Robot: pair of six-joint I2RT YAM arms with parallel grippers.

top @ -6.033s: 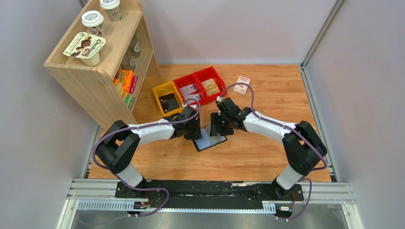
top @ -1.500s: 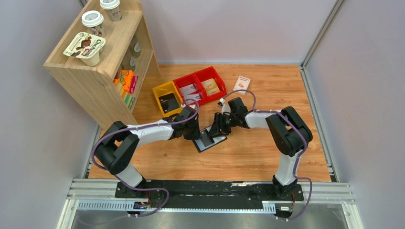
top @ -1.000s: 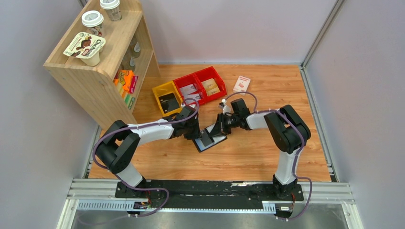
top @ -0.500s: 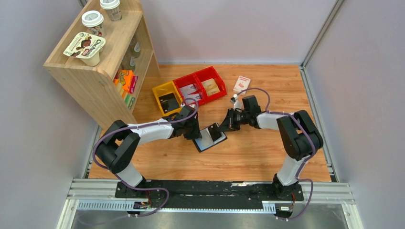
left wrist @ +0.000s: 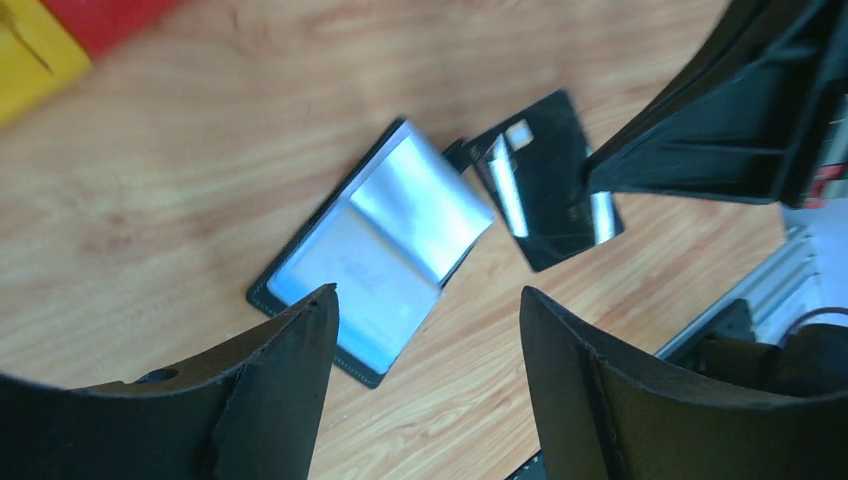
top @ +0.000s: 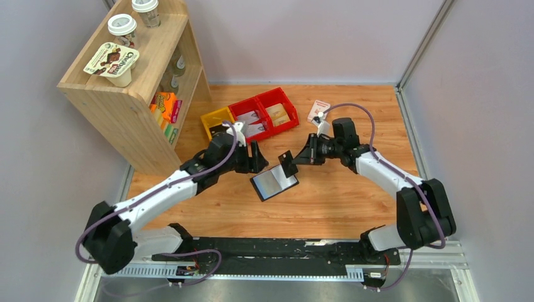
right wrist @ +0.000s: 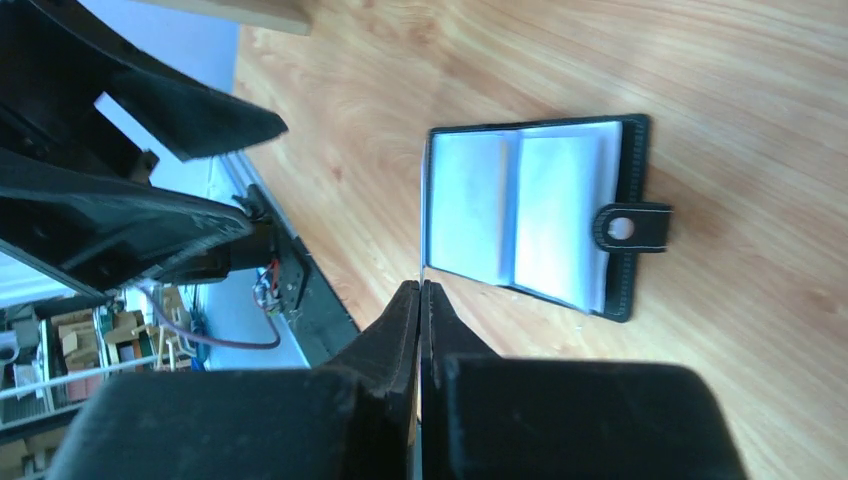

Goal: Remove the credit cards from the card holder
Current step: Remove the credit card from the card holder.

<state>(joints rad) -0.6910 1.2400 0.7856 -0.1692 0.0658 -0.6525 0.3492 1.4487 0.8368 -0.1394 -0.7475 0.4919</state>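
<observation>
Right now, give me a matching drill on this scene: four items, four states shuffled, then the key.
Items
1. card holder
2. left tool
3. right tool
4. white-and-red box

States
A. shut on a dark card
B. on the far side of the table, not held
C. open, gripping nothing
D. lying open on the table, pockets facing up

Pairs: 1-D; 2-C; 3-A; 4-B

Grey walls, wooden shelf
</observation>
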